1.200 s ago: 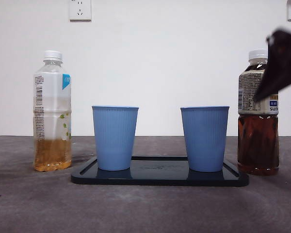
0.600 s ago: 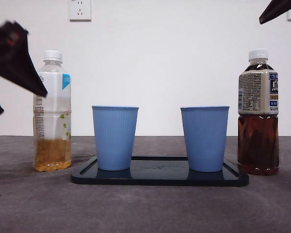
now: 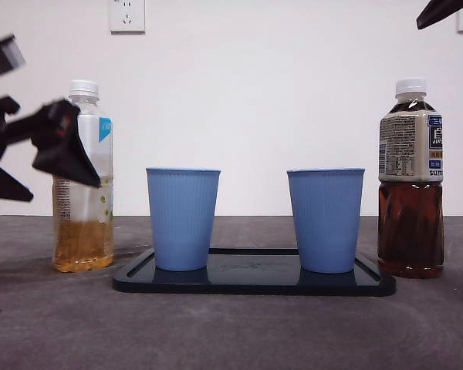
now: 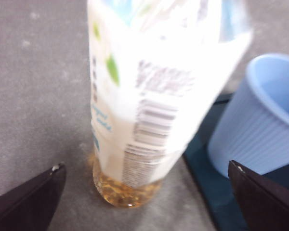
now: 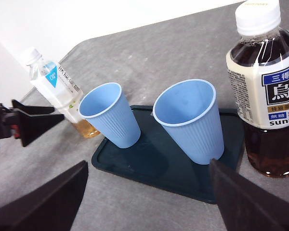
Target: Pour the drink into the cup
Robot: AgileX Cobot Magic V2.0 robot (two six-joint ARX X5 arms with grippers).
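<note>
Flanking the pale tea bottle (image 3: 82,177) at frame left, left gripper (image 3: 38,158) jaws wide apart, nothing grasped. Two blue cups (image 3: 183,218) on dark tray (image 3: 255,284), centre. Right gripper (image 5: 149,202) open, empty.

Front camera sits low, level with the counter (image 3: 231,339), facing the wall. Left wrist camera looks close down at the pale bottle (image 4: 149,106). Right wrist camera overlooks everything from high; all share that bottle.
</note>
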